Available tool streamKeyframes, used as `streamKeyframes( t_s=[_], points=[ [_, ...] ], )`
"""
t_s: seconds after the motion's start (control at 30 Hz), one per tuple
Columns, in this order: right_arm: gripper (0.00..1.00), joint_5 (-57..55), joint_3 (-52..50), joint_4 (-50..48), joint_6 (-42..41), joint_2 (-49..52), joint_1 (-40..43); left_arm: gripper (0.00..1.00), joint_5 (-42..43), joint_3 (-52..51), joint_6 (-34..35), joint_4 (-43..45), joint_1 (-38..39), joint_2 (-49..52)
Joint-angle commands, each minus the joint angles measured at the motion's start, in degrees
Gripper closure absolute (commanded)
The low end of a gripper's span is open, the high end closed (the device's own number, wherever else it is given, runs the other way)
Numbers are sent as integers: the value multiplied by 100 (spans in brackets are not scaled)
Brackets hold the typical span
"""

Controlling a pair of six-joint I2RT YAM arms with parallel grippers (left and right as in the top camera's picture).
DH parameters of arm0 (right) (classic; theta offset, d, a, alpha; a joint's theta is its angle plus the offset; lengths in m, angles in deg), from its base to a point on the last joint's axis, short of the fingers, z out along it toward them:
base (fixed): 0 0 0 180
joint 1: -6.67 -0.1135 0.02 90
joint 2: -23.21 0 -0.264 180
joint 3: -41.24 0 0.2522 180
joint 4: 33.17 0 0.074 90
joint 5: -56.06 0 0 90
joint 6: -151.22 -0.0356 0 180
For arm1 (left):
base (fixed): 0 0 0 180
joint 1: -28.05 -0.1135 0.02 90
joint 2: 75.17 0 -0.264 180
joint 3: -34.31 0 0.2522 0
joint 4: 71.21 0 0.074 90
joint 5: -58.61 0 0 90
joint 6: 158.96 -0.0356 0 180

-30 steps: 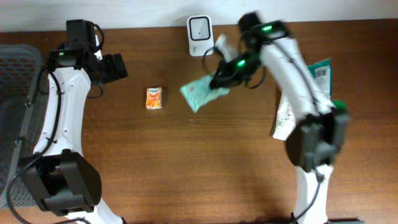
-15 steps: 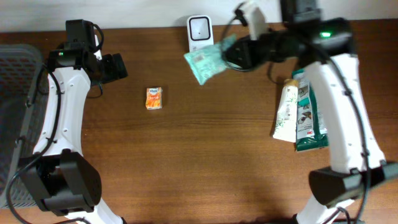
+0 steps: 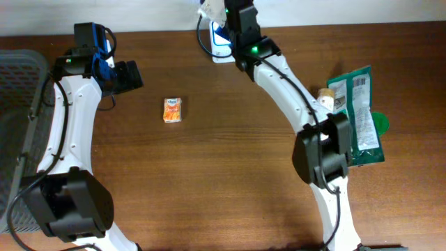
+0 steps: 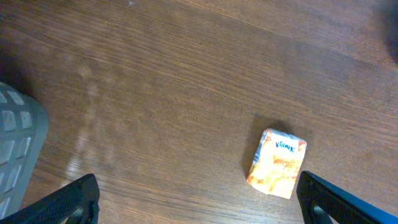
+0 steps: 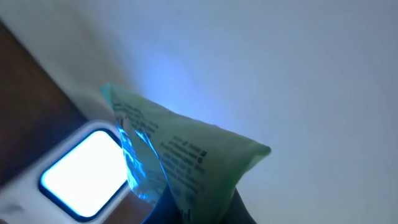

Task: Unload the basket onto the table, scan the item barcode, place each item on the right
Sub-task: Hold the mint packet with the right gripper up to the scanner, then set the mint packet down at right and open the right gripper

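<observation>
One green packet (image 5: 186,158) sits right against the one scanner (image 5: 87,171), lit blue, pinched in the closed right gripper (image 5: 198,208). Left of the scanner lies one orange tissue pack (image 3: 173,110). Farther left, the left gripper (image 3: 131,75) gapes wide, holding nothing.

An orange tissue pack (image 4: 278,163) lies on the wooden table (image 4: 186,81) — just ahead of the left gripper (image 4: 199,202), fingertips spread wide.

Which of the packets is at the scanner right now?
The pale green pouch, pinched in the right gripper and held at the lit scanner. The orange Kleenex pack and the dark green bag lie on the table, apart from it.
</observation>
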Motion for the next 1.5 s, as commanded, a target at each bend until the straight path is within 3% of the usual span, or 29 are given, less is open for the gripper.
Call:
streamKeyframes(
  t_s=[0.0, 0.07, 0.63, 0.73, 0.93, 1.03, 1.17, 1.27, 1.33, 1.47],
  points=[
    [96, -369, 74, -922, 1519, 503, 7, 1, 42, -28, -46, -7, -20, -76],
    [96, -514, 74, -1008, 1976, 691, 11, 1, 44, -26, -46, -7, -20, -76],
    [96, -590, 37, -892, 1941, 525, 74, 1, 42, -26, -46, -7, -20, -76],
    [96, -413, 37, -649, 422, 35, 120, 1, 42, -26, -46, -7, -20, -76],
    [96, -249, 37, 649, -1200, -1196, 151, 1, 42, -28, -46, -7, -20, -76],
    [96, -94, 37, 2623, -3040, -1928, 157, 1, 44, -26, -46, -7, -17, -76],
    [96, -20, 37, 5047, -4774, -2153, 304, 1, 42, -26, -46, -7, -20, -76],
    [96, 702, -81, 6900, -5716, -1980, 798, 1, 44, -26, -46, -7, -20, -76],
    [96, 935, -474, 7152, -6011, -1880, 1108, 1, 42, -26, -46, -7, -24, -76],
    [96, 1257, -1766, 6734, -6216, -1731, 1665, 1, 42, -28, -46, -7, -24, -76]
  ],
)
